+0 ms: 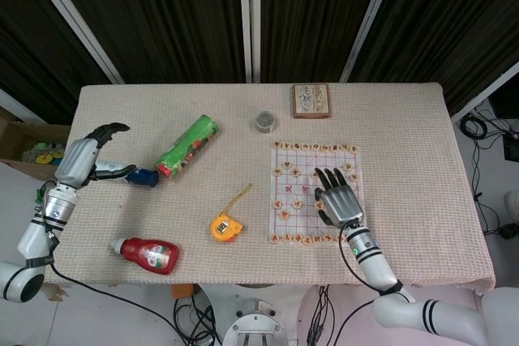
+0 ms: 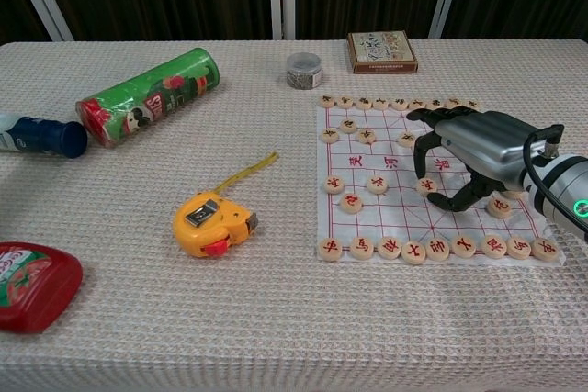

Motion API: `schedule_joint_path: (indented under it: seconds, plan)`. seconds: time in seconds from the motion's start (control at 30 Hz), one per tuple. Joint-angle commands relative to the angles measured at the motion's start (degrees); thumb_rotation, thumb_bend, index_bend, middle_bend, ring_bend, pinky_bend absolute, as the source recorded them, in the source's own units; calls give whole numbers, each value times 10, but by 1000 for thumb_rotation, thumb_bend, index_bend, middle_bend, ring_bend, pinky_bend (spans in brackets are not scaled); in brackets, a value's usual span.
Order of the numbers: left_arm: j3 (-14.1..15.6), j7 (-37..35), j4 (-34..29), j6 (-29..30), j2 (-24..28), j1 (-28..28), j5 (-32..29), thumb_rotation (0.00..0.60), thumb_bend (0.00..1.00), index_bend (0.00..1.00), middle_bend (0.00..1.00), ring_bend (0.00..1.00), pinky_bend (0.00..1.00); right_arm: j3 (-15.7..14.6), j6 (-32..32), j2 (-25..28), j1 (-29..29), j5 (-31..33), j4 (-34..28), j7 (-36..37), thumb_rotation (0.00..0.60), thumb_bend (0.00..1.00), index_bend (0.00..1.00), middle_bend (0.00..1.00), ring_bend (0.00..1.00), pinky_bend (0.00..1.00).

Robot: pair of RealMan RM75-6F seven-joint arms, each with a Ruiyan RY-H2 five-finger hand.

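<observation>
Nearest the robot, a red ketchup bottle [image 2: 32,284] of glossy plastic lies on its side at the left table edge, and a rounded yellow tape measure [image 2: 213,223] sits mid-table with a short tongue of tape curling out. The table [image 2: 276,337] wears a coarse, waffle-textured beige cloth.

To the right lies the Chinese chess board [image 2: 386,213], a thin white sheet printed with a red grid and dotted with flat round wooden pieces. The right hand [image 2: 464,149], silver-backed with dark fingers, arches over the sheet's middle; its fingers are apart and curved downward, tips at or just above the sheet beside one chess piece [image 2: 425,184]. It seems to hold nothing, though whether a tip touches that disc cannot be told.

The risk here, as a judgement: the discs are small, smooth and light, and the sheet is flimsy, so a fingertip pressing at an angle could skid a disc away, knock its neighbours, or drag and wrinkle the sheet, shifting the whole layout.

Further off on the left, the left hand [image 1: 91,154] hovers by the table edge, fingers spread and curved, empty, near a dark blue bottle [image 2: 41,135]. Beside that lies a green cylindrical snack can [image 2: 147,96]. At the far side stand a small round tin [image 2: 303,70] and a flat patterned box [image 2: 380,50].
</observation>
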Motion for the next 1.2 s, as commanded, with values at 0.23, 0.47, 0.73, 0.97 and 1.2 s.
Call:
schedule_joint_path:
  seconds: [0.23,0.47,0.73,0.97,1.2]
  plan:
    - [3,-7,1,0,2,1,4,183,21,214,178,166,285,7,4,-4,4,-4,14,2,600,327,559,50,0,0]
    - [4,-17,0,-1,10,3,3,181,21,214,178,166,285,18,-4,-15,11,5,35,8,600,327,561,50,0,0]
    - [6,-29,6,-8,10,1,4,181,23,214,177,166,285,21,-8,-20,15,7,45,13,600,327,567,50,0,0]
    - [7,-31,12,-7,7,1,6,182,23,214,178,166,285,22,-9,-20,16,7,46,14,600,326,461,42,0,0]
    - [6,-31,8,-7,10,0,6,181,23,214,178,166,285,18,-11,-13,17,0,41,23,600,295,224,26,0,0]
